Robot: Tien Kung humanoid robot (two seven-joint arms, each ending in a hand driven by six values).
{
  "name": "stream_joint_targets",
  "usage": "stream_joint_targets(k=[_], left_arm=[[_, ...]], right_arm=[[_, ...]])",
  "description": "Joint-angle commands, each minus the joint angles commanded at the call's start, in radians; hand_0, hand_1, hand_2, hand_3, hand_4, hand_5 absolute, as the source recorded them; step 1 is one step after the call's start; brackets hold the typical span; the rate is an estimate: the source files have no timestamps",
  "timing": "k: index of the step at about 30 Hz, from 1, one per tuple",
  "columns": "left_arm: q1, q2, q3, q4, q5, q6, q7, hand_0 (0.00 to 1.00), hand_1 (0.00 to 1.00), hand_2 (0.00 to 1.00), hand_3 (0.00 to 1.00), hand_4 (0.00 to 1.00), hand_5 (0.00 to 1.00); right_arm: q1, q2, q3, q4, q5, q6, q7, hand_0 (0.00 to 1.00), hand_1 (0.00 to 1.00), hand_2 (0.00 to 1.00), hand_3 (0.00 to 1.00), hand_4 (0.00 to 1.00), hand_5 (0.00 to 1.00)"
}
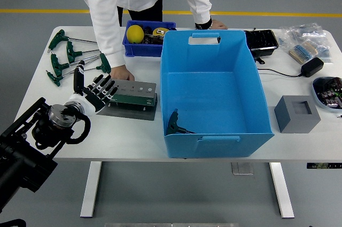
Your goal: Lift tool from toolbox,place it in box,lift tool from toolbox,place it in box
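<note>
A white desk (133,131) stands on grey floor with a yellow line. The left hand (93,92), fingers spread and released, hovers at the toolbox (128,98), which a person's hand (122,72) steadies. One tool (176,123) lies in the blue box (214,96); green T-handles (72,59) crowd nearby.

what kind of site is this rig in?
Probably a workshop or robotics lab floor: grey floor with a yellow line, a white table holding green T-handle hex keys and their tool holder, plus a big blue bin and small-parts trays.
</note>
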Motion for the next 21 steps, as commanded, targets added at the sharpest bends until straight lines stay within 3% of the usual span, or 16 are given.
stream_joint_targets(k=[7,21], left_arm=[[-0.006,-0.006,0.011,-0.01,0.0,-0.005,0.006,0.327,0.472,0.611,0.805,0.93,0.888],[-0.059,-0.017,0.034,0.061,-0.062,-0.033,-0.02,0.329,0.473,0.612,0.759,0.948,0.916]], right_arm=[[0.0,0.0,0.001,0.001,-0.003,0.001,-0.001,0.666,0.634,0.71,0.574,0.823,0.743],[0.007,-0.002,0.001,0.002,-0.007,0.001,-0.002,0.666,0.635,0.71,0.573,0.825,0.745]])
